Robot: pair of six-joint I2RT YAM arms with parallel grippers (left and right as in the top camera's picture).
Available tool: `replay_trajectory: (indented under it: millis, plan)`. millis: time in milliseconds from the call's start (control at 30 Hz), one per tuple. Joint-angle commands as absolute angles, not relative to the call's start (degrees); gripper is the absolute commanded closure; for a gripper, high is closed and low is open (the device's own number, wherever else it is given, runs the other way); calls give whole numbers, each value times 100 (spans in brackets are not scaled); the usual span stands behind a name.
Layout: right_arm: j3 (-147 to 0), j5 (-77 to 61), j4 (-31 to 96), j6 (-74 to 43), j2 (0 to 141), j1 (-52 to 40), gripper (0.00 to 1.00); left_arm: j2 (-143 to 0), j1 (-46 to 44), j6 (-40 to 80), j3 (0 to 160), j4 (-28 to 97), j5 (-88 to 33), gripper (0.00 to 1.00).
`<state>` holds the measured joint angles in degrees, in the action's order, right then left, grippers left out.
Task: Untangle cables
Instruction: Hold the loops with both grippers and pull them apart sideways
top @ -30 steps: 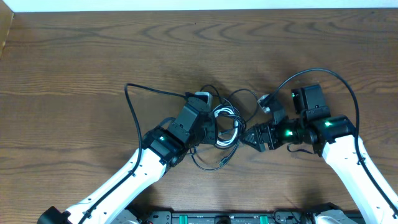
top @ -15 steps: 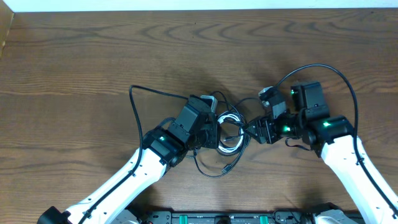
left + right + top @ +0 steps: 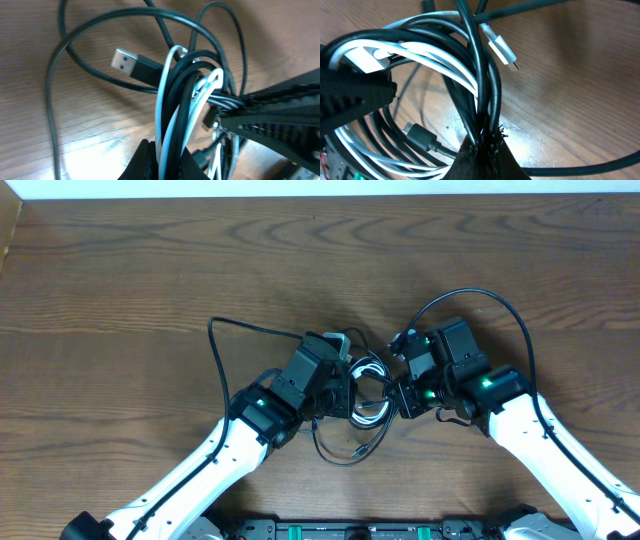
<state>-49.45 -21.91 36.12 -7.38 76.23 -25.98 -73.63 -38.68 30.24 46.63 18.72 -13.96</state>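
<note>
The cables [image 3: 368, 392] lie as one tangled bundle of black and white strands at the table's middle, between both grippers. My left gripper [image 3: 345, 396] is shut on white and black strands [image 3: 172, 125] at the bundle's left side. My right gripper [image 3: 400, 396] is shut on black strands [image 3: 485, 100] at its right side. A black USB plug [image 3: 125, 62] sticks out of the loops in the left wrist view. In the right wrist view a silver plug [image 3: 500, 47] and a black plug [image 3: 417, 135] hang free. One black loop [image 3: 215, 345] trails left, another [image 3: 345, 452] curls toward the front.
The wooden table [image 3: 120, 270] stretches to the back and left. A thick black arm wire [image 3: 470, 298] arcs above the right wrist. A black base rail [image 3: 350, 531] runs along the front edge.
My right gripper has moved left into the bundle and gone from open to shut on black strands. My left gripper has kept its grip and place.
</note>
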Motion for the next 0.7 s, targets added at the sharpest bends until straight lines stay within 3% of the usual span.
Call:
replay_trajectory:
  millis: [0,133,433,667]
  plan:
    - [-4991,-2268,3664,-1046,7502,-2596,99,-7373,-3820,3400,4716,2038,-279,92]
    - [-4991,-2665,3824,-904,7146,-2547,99,-7373,-3503,4407,4716,2246,611,92]
    - [-4991,-2755,4191,-829,6104,-2547,99,-7373,-2703,6084,4716,2270,582,92]
    - [-4991,-1737,4407,-1210,5767,-2550,99,-7373,-2641,6180,4716,2261,-263,92]
